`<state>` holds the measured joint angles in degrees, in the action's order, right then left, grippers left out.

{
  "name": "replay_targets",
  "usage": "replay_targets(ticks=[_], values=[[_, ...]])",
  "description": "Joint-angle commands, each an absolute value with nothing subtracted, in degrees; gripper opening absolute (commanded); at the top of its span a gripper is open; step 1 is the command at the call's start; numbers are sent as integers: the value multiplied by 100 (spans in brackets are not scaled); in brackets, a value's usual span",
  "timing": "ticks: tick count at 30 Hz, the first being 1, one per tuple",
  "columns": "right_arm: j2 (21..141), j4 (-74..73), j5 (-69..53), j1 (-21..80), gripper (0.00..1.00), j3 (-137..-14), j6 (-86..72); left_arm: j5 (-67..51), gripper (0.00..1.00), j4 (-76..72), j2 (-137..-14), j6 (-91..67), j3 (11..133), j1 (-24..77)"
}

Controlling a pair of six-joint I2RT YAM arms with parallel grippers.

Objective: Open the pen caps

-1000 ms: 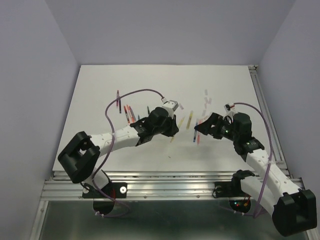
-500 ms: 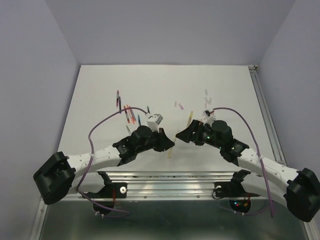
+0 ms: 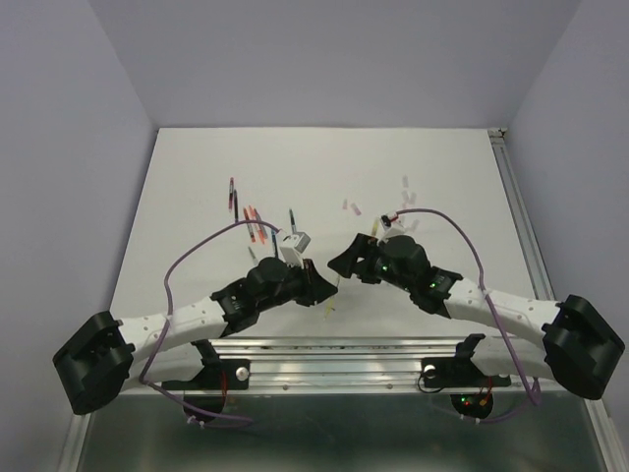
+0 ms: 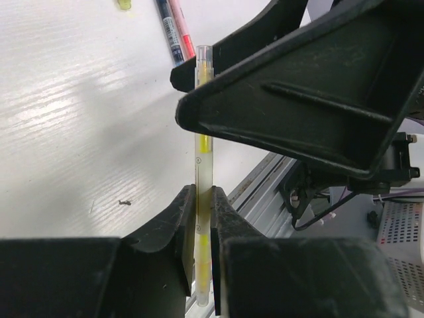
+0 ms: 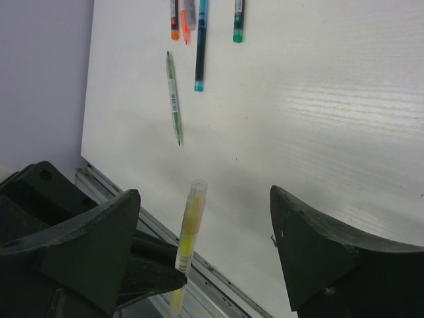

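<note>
- The left end effector (image 4: 203, 197) is clamped on a yellow pen (image 4: 204, 149). Its two fingers press the lower part of the barrel at the bottom centre of the left wrist view.
- The pen stands upright in that view, rising from the fingers to the upper centre of the frame.
- The cap (image 4: 204, 58), a short clear tube, is on the top end of the pen and has not been pulled off.
- The right end effector (image 5: 205, 199) is apart. In the right wrist view one finger fills the lower left and the other the lower right, with a wide gap between them.
- The capped end of the pen lies in that gap, nearer the left-hand finger, and in that view it touches neither finger.
- In the left wrist view one dark finger of the right end effector crosses in front of the pen just below the cap. Whether it touches the barrel cannot be told.
- In the top view both end effectors meet tip to tip at the lower centre of the frame, over the near part of the white table (image 3: 442, 157) and close to the metal rail (image 3: 334, 349).
- Other pens lie flat on the table. In the right wrist view an orange pen (image 5: 175, 18), a blue pen (image 5: 200, 46) and a dark green pen (image 5: 237, 16) run along the top edge.
- A thin green pen (image 5: 173, 99) lies just below them at the upper left.
- A few small loose caps (image 3: 350, 206), pale pink, lie on the table at the upper centre of the top view, apart from both end effectors.
</note>
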<state>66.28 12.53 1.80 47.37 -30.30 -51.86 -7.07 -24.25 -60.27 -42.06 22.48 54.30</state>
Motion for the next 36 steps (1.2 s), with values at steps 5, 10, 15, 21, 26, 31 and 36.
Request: replay_targets(ticks=[5,10,15,21,26,31,36], values=[[6969,1494,773,4887,63,-3682,-5203,-668,0,-2742,-5739,-4175,2153,5475],[7075,1442,879,4913,36,-3814,-5089,-659,0,-2742,-5809,-4166,2171,5476],[7110,1310,931,4931,6,-3850,-5071,-633,0,-2742,-5880,-4192,2180,5476],[7224,898,1484,4931,1,-3981,-5124,-755,0,-2733,-5994,-4175,2162,5476],[7531,37,2898,4887,1,-4560,-4958,-1019,0,-2725,-5881,-4429,1855,5572],[7901,-484,3472,4221,1,-5247,-4588,-949,0,-2690,-5669,-4553,1609,5941],[8226,-176,3077,3613,1,-5405,-4290,-844,0,-2637,-5722,-4693,1635,6187]])
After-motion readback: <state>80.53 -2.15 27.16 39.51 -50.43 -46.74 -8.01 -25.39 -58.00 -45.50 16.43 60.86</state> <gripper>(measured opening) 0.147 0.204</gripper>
